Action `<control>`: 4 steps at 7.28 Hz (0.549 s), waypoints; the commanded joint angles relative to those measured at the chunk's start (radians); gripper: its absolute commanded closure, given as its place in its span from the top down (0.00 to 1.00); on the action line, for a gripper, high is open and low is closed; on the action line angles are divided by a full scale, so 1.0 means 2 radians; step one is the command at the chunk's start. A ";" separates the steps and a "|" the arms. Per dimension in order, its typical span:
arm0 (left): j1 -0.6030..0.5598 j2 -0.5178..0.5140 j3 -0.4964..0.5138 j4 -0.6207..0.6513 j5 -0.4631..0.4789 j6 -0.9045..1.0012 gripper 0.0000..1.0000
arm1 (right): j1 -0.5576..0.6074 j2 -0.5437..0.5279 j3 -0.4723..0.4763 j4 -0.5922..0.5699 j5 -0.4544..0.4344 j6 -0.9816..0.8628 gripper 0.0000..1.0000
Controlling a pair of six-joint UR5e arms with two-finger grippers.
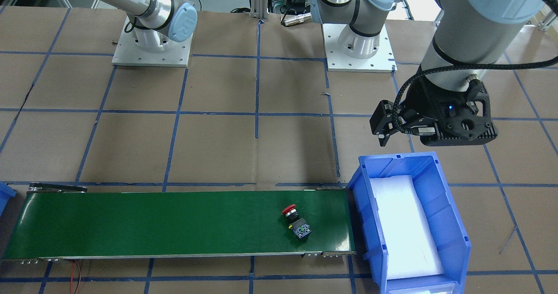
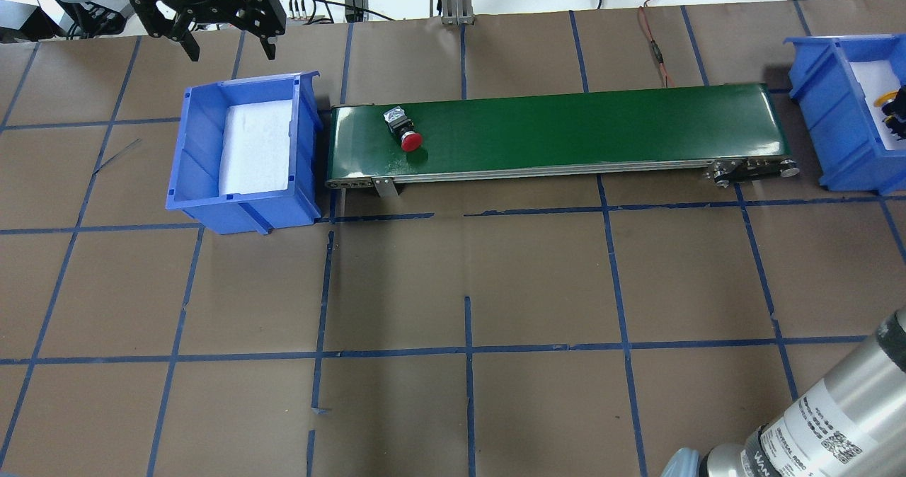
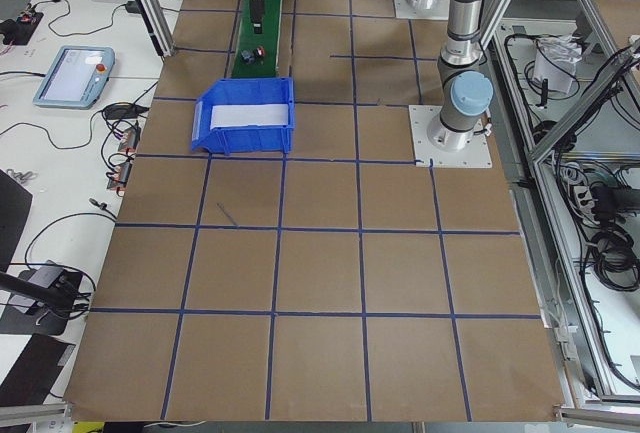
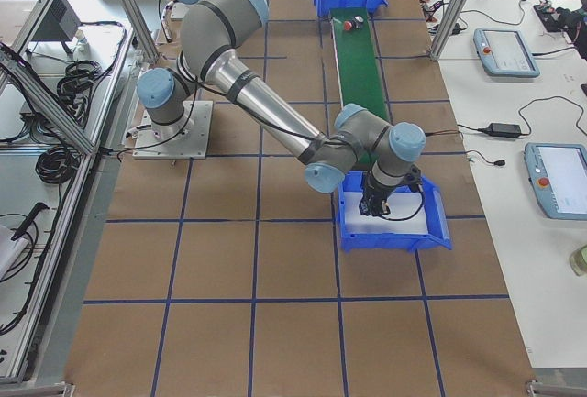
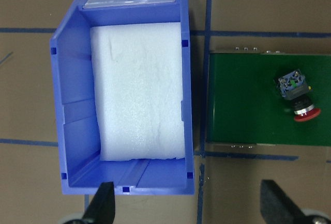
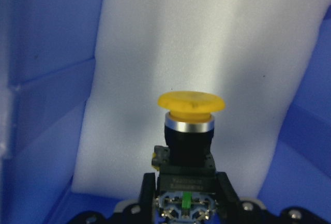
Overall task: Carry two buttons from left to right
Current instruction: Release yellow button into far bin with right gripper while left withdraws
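The red-capped button [image 1: 296, 222] lies on its side on the green conveyor belt [image 1: 152, 224], near the end by the left blue bin [image 1: 453, 215]. It also shows in the overhead view [image 2: 403, 131] and the left wrist view [image 5: 296, 95]. My left gripper [image 2: 209, 35] is open and empty, high above the far side of the left bin [image 2: 205, 151], which holds only white foam. My right gripper [image 6: 187, 195] is shut on the yellow-capped button [image 6: 190, 110] and holds it inside the right blue bin [image 2: 828, 109], above its white foam.
The belt [image 2: 601, 127] runs between the two bins. A red wire [image 2: 655, 45] lies behind the belt in the overhead view. The brown table has blue tape lines. Both arm bases [image 1: 151, 45] stand on the robot side of the table.
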 commanded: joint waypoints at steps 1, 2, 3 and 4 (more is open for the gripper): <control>-0.008 0.010 -0.002 -0.008 -0.005 0.017 1.00 | 0.000 0.009 0.001 -0.007 0.000 0.001 0.08; -0.008 0.011 -0.007 -0.009 -0.016 0.017 1.00 | 0.000 0.010 0.003 -0.006 0.000 0.003 0.28; -0.005 0.016 -0.012 -0.009 -0.017 0.017 1.00 | 0.000 0.009 0.003 -0.006 0.000 0.003 0.34; -0.006 0.019 -0.019 -0.009 -0.020 0.017 1.00 | 0.000 0.009 0.003 -0.006 0.000 0.004 0.38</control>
